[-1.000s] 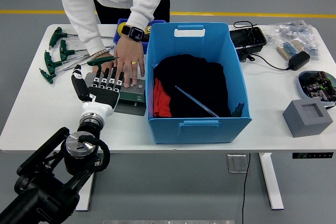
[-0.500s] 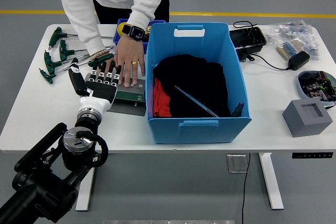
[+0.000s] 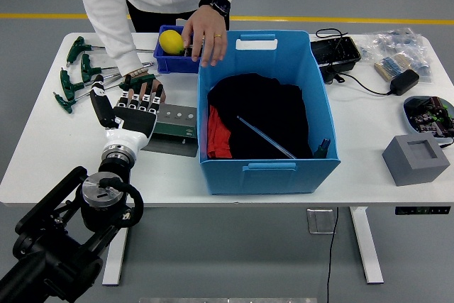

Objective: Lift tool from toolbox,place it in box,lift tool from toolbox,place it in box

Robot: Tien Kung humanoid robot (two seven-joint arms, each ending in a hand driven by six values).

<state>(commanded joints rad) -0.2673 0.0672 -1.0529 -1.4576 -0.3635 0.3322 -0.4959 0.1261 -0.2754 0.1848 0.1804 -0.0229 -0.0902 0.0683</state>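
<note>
The flat green-grey toolbox (image 3: pixel 177 124) lies on the white table just left of the big blue box (image 3: pixel 266 168). My left hand (image 3: pixel 140 95) rests open over the toolbox's left end, fingers stretched flat and pointing away from me, holding nothing. A green-handled tool (image 3: pixel 140 80) lies just past my fingertips, beside the person's sleeve (image 3: pixel 130 67). Inside the blue box are black cloth (image 3: pixel 262 115), red cloth (image 3: pixel 216 133), a thin rod (image 3: pixel 264 136) and a dark tool (image 3: pixel 321 148) in the near right corner. The person's other hand (image 3: pixel 204 33) reaches into the small blue bin.
Several green T-handle tools (image 3: pixel 74 76) lie at the far left. A small blue bin (image 3: pixel 177 60) holds a yellow ball (image 3: pixel 170 40). On the right are a black tray (image 3: pixel 333 51), a power adapter (image 3: pixel 404 81), plastic bags (image 3: pixel 397 46) and a grey block (image 3: pixel 416 158).
The person's hand lifted off the toolbox and moved back to the small blue bin. My left hand rose a little.
</note>
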